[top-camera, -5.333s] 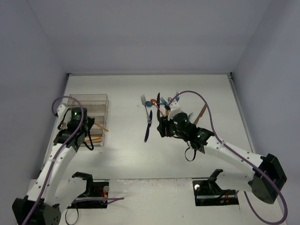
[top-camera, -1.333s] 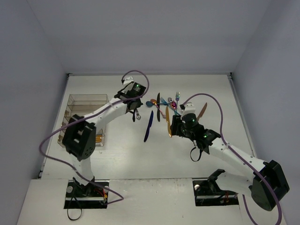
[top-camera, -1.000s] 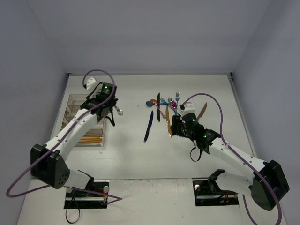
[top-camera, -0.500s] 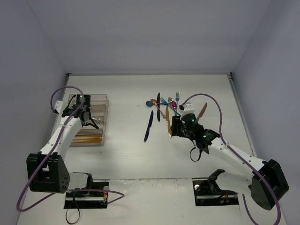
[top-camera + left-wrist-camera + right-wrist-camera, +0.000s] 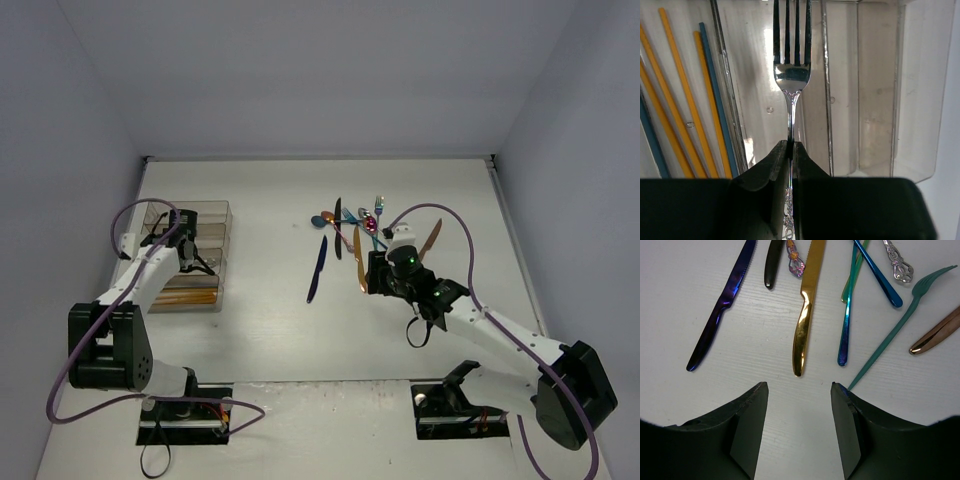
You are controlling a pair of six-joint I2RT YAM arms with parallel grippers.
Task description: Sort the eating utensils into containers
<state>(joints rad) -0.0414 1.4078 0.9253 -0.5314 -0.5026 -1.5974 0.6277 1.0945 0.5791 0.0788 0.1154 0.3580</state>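
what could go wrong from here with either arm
1. The left gripper is shut on the fork over the tray. If released crooked, it may land across a divider or among the chopsticks next door.
2. The right gripper is open above the gold knife, with the teal fork handle tip at one finger. Closing may nudge or catch it.

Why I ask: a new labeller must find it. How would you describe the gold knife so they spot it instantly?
On the white table, find the utensils fanned out beyond the open right gripper. The gold knife lies mid-fan, between a blue-purple knife and a slim blue handle; it is the only gold piece there.
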